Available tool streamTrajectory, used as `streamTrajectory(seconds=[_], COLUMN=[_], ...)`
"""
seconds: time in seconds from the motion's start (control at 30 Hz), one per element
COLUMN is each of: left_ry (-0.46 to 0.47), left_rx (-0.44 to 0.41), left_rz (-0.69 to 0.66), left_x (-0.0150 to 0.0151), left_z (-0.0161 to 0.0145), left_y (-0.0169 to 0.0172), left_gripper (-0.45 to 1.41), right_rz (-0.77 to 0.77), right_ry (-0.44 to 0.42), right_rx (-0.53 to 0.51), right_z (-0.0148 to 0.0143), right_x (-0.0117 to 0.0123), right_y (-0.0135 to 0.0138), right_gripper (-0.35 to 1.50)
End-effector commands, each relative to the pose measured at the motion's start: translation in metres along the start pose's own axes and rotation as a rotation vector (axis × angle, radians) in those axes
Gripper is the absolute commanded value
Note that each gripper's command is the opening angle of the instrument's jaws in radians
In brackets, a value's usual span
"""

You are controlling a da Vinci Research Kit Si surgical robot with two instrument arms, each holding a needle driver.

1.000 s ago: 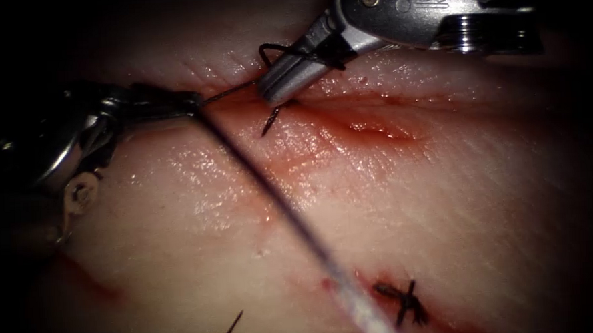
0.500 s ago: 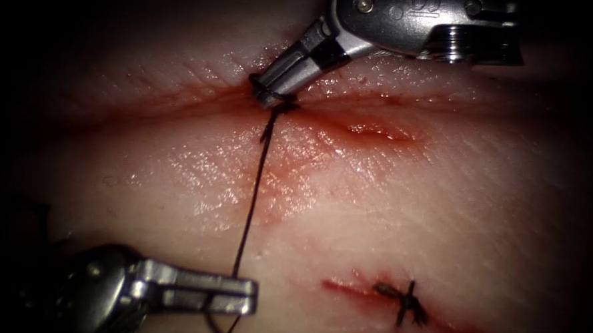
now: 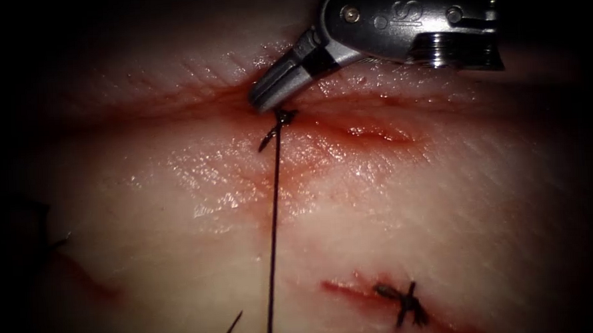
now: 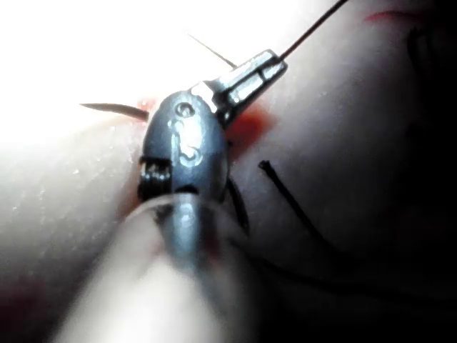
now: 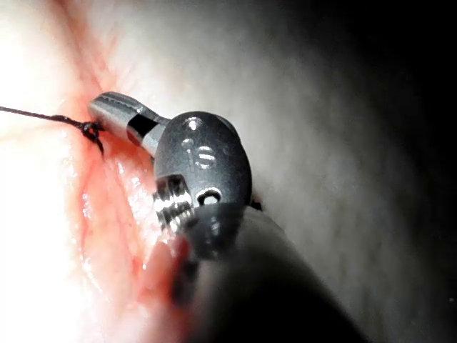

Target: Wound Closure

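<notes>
The right tool [image 3: 261,100] comes in from the upper right of the endoscope view, and its jaws are pressed together with the tip at the cut [image 3: 368,131], just above a small knot [image 3: 283,115] on the tissue [image 3: 445,213]. Whether these jaws pinch a short end of thread at the tip, I cannot tell. From the knot the thread [image 3: 272,227] runs straight and tight down to the lower edge of the view, and a short cut end [image 3: 266,141] sticks out just beside the knot on its left. The right wrist view shows the same closed tip [image 5: 100,107] with the knot [image 5: 90,130] touching it and the thread [image 5: 36,114] leaving sideways. The left wrist view shows the left tool [image 4: 275,66], with its jaws pinching the thread [image 4: 314,28] at the very tip; the strand goes away taut from there. A finished stitch [image 3: 404,302] lies lower right in the endoscope view, and a loose bit of thread [image 3: 227,330] lies on the tissue left of the tight strand. Red fluid [image 3: 296,166] wets the tissue around the knot. I cannot find the needle.
</notes>
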Motion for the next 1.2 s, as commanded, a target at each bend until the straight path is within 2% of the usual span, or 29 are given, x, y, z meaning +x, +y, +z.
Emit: streamTrajectory(seconds=[0.03, 0.23, 0.43, 0.53, 0.63, 0.8, 0.83, 0.87, 0.93, 0.97, 1.03, 1.07, 1.1, 1.2], left_ry=[-0.003, -0.015, -0.030, -0.031, -0.023, -0.004, 0.000, 0.004, 0.003, 0.004, 0.003, -0.005, -0.011, -0.025], left_rx=[-0.004, -0.016, -0.028, -0.035, -0.050, -0.031, -0.025, 0.001, 0.013, 0.022, 0.032, 0.036, 0.042, 0.049], left_rz=[-0.009, -0.040, -0.069, -0.072, -0.097, -0.041, -0.018, 0.036, 0.066, 0.095, 0.115, 0.133, 0.152, 0.169], left_x=[-0.0014, -0.0039, -0.0062, -0.0065, -0.0048, -0.0009, 0.0002, 0.0031, 0.0047, 0.0065, 0.0079, 0.0095, 0.0105, 0.0125], left_z=[0.0006, 0.0009, 0.0013, 0.0013, 0.0013, 0.0008, 0.0006, 0.0003, 0.0000, -0.0006, -0.0011, -0.0017, -0.0021, -0.0030], left_y=[0.0002, 0.0022, 0.0049, 0.0050, 0.0041, 0.0023, 0.0018, 0.0004, -0.0003, -0.0009, -0.0014, -0.0021, -0.0025, -0.0035], left_gripper=[-0.45, -0.45, -0.45, -0.45, -0.45, -0.45, -0.45, -0.45, -0.45, -0.45, -0.45, -0.45, -0.45, -0.45], right_rz=[0.003, 0.020, 0.060, 0.077, 0.072, 0.073, 0.074, 0.066, 0.074, 0.090, 0.121, 0.152, 0.167, 0.209], right_ry=[-0.005, -0.039, -0.076, -0.069, -0.043, 0.000, 0.014, 0.018, 0.026, 0.038, 0.058, 0.081, 0.092, 0.148], right_rx=[-0.009, -0.041, -0.127, -0.115, -0.091, -0.099, -0.101, -0.119, -0.148, -0.209, -0.269, -0.307, -0.328, -0.379], right_z=[0.0003, 0.0002, -0.0014, -0.0012, -0.0002, 0.0006, 0.0007, 0.0008, 0.0005, 0.0000, -0.0008, -0.0016, -0.0019, -0.0032], right_x=[-0.0004, -0.0014, -0.0021, -0.0021, -0.0011, 0.0013, 0.0018, 0.0027, 0.0032, 0.0034, 0.0036, 0.0037, 0.0038, 0.0042], right_y=[0.0011, 0.0010, 0.0018, 0.0016, 0.0005, -0.0014, -0.0017, -0.0021, -0.0020, -0.0017, -0.0013, -0.0012, -0.0012, -0.0017], right_gripper=[-0.35, -0.35, -0.35, -0.35, -0.35, -0.35, -0.35, -0.35, -0.35, -0.01, 0.79, 1.04, 1.15, 1.25])
